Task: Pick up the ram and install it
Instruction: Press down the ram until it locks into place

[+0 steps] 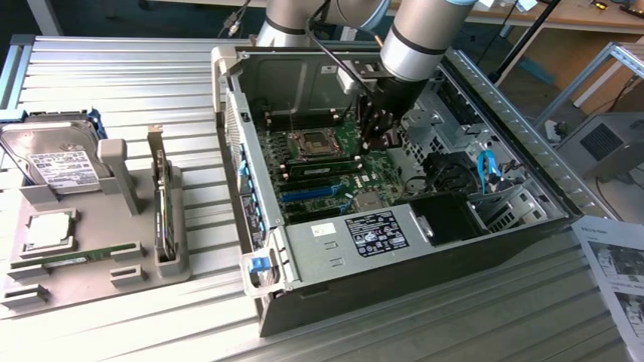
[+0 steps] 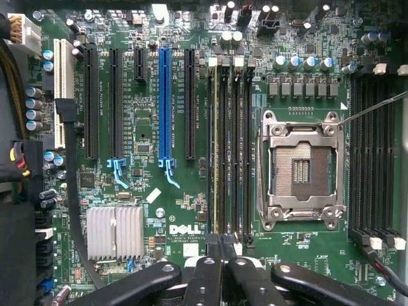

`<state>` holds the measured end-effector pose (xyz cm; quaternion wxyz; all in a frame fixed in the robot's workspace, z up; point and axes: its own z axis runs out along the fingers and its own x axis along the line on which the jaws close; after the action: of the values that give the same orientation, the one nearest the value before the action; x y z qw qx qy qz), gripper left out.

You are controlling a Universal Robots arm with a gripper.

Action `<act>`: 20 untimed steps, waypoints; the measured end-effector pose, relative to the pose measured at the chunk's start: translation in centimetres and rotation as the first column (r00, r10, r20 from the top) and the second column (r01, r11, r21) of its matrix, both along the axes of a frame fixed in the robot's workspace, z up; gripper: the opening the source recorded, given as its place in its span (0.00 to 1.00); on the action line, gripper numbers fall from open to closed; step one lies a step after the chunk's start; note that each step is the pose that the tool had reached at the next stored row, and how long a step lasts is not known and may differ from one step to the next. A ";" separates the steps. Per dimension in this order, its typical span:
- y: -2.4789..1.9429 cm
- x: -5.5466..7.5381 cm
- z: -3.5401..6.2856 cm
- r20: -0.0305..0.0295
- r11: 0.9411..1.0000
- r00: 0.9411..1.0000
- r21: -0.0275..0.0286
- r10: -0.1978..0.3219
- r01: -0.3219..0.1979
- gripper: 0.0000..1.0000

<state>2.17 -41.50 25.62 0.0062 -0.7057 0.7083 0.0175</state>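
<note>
The ram (image 2: 215, 153) is a thin green stick seen edge-on, standing in one of the black memory slots beside the empty processor socket (image 2: 301, 169). In the exterior view the ram (image 1: 324, 163) shows as a green strip on the motherboard inside the open case. My gripper (image 2: 221, 247) is shut, its two dark fingers (image 2: 204, 280) pressed together right over the near end of that stick. Whether the tips touch it I cannot tell. In the exterior view my gripper (image 1: 381, 140) reaches down into the case above the slots.
A grey fixture tray (image 1: 141, 275) at the exterior view's left holds a hard drive (image 1: 60, 166), a square silver chip (image 1: 45, 230), an upright dark card (image 1: 161, 204) and another green stick (image 1: 75, 258). Case walls (image 1: 332, 249), cables and a blue strap (image 1: 486, 167) surround the board.
</note>
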 end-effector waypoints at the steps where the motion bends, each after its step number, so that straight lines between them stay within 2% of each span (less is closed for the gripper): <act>1: 0.00 0.0 0.00 0.000 1.000 1.000 0.000 0.000 0.000 0.11; 4: -0.01 -0.3 0.01 0.000 1.000 1.000 0.000 0.000 0.000 0.11; 9: -0.01 -2.2 0.00 0.001 1.000 1.000 0.000 0.000 0.000 0.11; 20: 0.00 -5.3 -0.01 0.004 1.000 1.000 0.000 0.000 0.000 0.11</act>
<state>-3.13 -41.50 25.62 0.0074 -0.7057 0.7083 0.0161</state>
